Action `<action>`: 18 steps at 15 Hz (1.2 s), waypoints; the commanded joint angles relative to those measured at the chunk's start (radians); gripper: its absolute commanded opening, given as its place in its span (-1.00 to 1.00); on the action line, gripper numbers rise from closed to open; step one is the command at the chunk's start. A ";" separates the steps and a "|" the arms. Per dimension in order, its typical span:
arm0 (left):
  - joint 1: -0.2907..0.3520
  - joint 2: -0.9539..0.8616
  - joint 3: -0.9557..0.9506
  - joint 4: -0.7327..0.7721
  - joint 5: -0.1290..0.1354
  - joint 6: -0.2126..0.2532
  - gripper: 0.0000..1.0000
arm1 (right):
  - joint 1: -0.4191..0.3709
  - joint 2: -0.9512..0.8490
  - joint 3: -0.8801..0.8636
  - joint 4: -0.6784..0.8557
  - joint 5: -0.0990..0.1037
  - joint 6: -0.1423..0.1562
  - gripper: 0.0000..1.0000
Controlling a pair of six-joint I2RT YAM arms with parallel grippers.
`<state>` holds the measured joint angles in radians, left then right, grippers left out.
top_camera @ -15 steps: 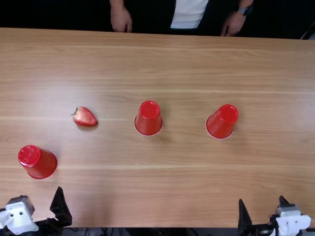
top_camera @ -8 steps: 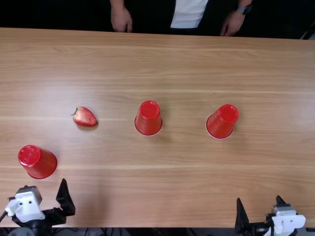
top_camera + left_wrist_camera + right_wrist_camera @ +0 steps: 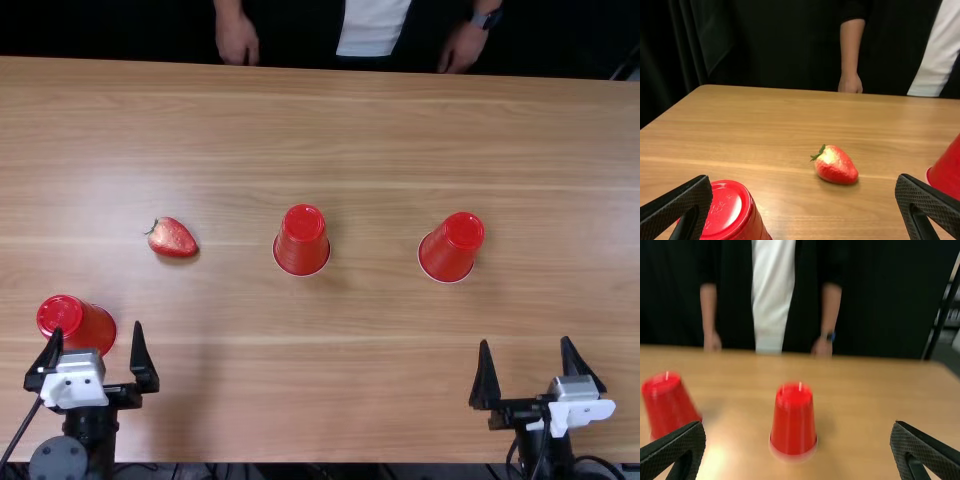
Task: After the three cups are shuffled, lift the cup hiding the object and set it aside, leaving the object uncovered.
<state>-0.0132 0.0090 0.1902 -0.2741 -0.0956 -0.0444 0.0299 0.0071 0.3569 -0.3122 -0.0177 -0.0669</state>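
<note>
A red strawberry (image 3: pixel 173 238) (image 3: pixel 835 165) lies uncovered on the table, left of centre. Three upside-down red cups stand around: one at the near left (image 3: pixel 72 326) (image 3: pixel 729 211), one in the middle (image 3: pixel 302 240) (image 3: pixel 665 402) and one at the right (image 3: pixel 452 246) (image 3: pixel 793 419). My left gripper (image 3: pixel 95 352) (image 3: pixel 800 212) is open at the near edge, its left finger right beside the near-left cup. Open too is my right gripper (image 3: pixel 527 367) (image 3: pixel 797 452), near the front edge, well short of the right cup.
A person stands behind the far edge of the table (image 3: pixel 400 130), hands (image 3: pixel 237 42) hanging at that edge and touching nothing. Bare wood stretches between the cups and the right gripper.
Both arms have come forward from the bottom edge onto the table, and the left gripper now stands by the near-left cup. The cups and strawberry have not moved.
</note>
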 commanded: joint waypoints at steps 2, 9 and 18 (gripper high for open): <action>-0.005 -0.009 -0.069 0.011 0.062 0.070 1.00 | -0.008 -0.007 -0.128 0.214 0.067 0.012 1.00; -0.005 -0.009 -0.163 0.057 0.075 0.107 1.00 | -0.007 -0.007 -0.337 0.407 0.064 0.003 1.00; -0.005 -0.009 -0.166 0.103 0.099 0.092 1.00 | -0.007 -0.007 -0.342 0.400 0.064 0.001 1.00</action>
<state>-0.0132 0.0093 0.0586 -0.1635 -0.0135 0.0479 0.0299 0.0071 0.0311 0.0822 0.0391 -0.0669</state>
